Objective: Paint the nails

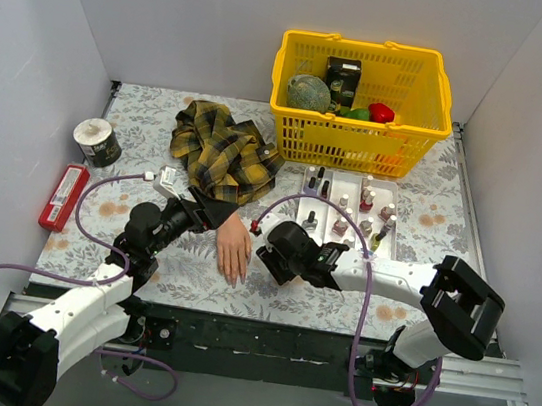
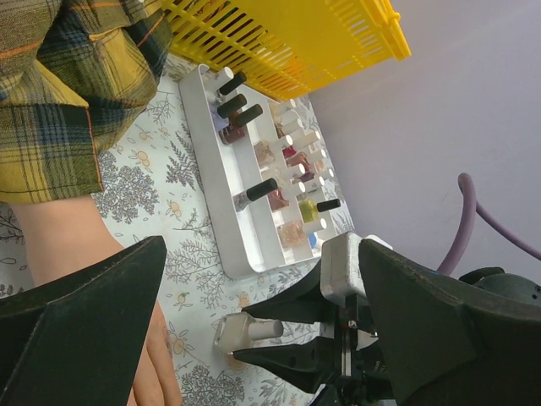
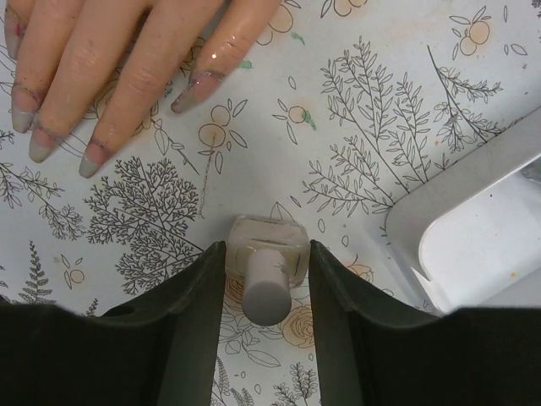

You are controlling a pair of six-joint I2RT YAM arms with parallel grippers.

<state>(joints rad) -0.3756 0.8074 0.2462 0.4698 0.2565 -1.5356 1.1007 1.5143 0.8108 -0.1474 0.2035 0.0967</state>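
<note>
The peach mannequin hand lies palm down on the floral cloth, its plaid sleeve behind it. In the right wrist view its nails point toward me, smudged with polish. My right gripper is opening around a clear nail polish bottle with a white cap, which stands on the cloth just right of the fingers. It also shows in the left wrist view. My left gripper is open wide at the hand's wrist, holding nothing.
A white tray with several polish bottles sits right of the hand, also in the left wrist view. A yellow basket stands behind it. A taped roll and a red flat item lie at the left.
</note>
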